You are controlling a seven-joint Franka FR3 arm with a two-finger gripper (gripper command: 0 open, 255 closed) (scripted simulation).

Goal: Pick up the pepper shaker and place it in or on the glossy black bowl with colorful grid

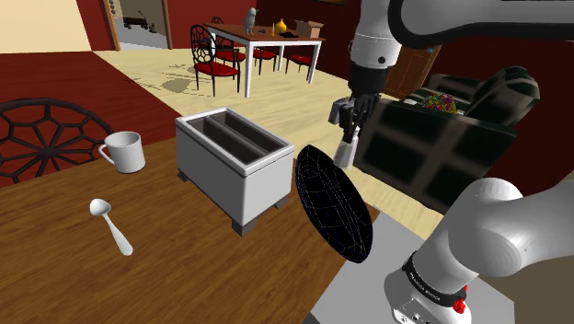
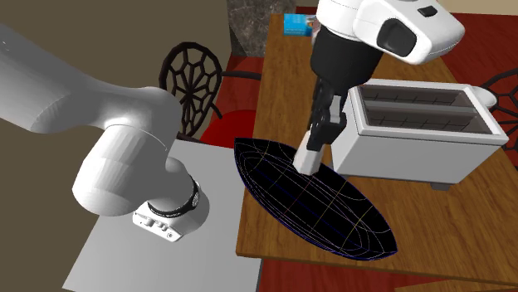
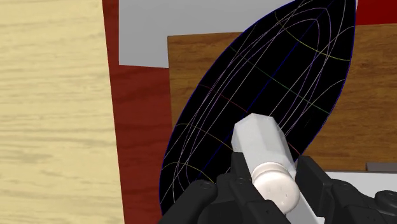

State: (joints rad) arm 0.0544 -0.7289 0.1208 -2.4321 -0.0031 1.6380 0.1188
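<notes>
Black two-finger gripper is clamped on the pale grey faceted pepper shaker with rounded white cap, one finger on each side, gap narrow. Shaker hangs over the glossy black bowl with thin coloured grid lines; can't tell if they touch. Bowl sits at the edge of the brown wooden counter, between the grey stand and a white two-slot toaster. White mug and pale spoon lie well apart from the bowl.

The tool covers part of the pepper shaker, and the wrist view's edge cuts the black bowl.
</notes>
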